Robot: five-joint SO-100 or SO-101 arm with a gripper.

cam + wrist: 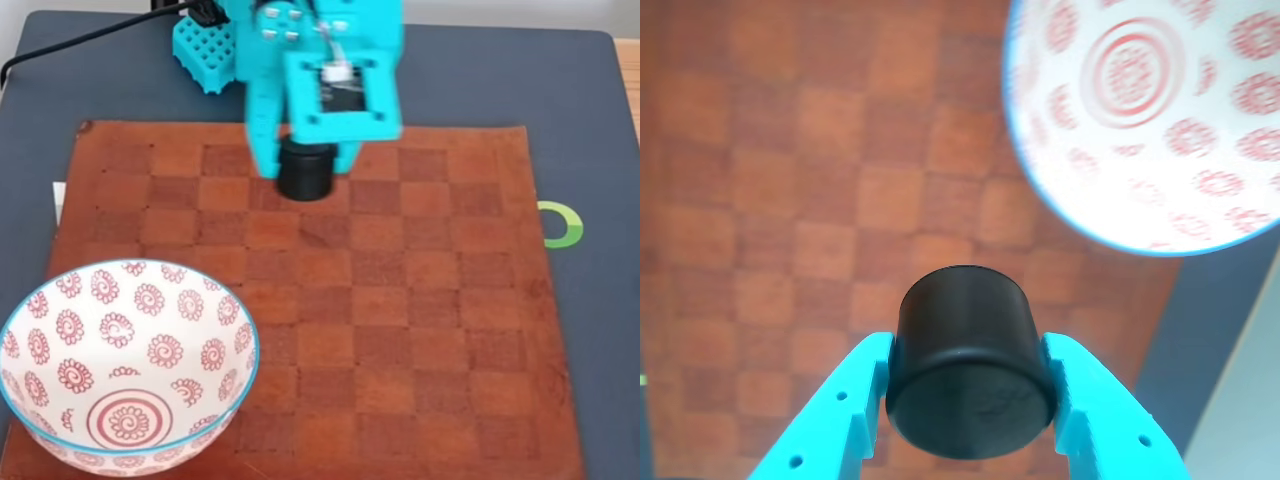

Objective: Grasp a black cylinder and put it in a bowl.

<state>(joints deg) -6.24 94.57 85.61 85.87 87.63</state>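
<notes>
Gripper [970,385] clamped on the black cylinder [968,370], one turquoise finger [850,400] pressed to each side of it; in the fixed view the cylinder [305,170] hangs under the arm over the far part of the checkered board [420,330]. Bowl [120,370] sits well apart from the gripper [306,165], at the board's near left corner; in the wrist view the bowl [1140,120] lies ahead and to the right.

— Anything standing between the black cylinder [305,172] and the bowl [40,300]?
— No, just bare checkered mat [400,330] across the middle in the fixed view.
— And the bowl itself?
— Its mouth lies open at the mat's near left corner; only its raised blue rim stands in the way.
</notes>
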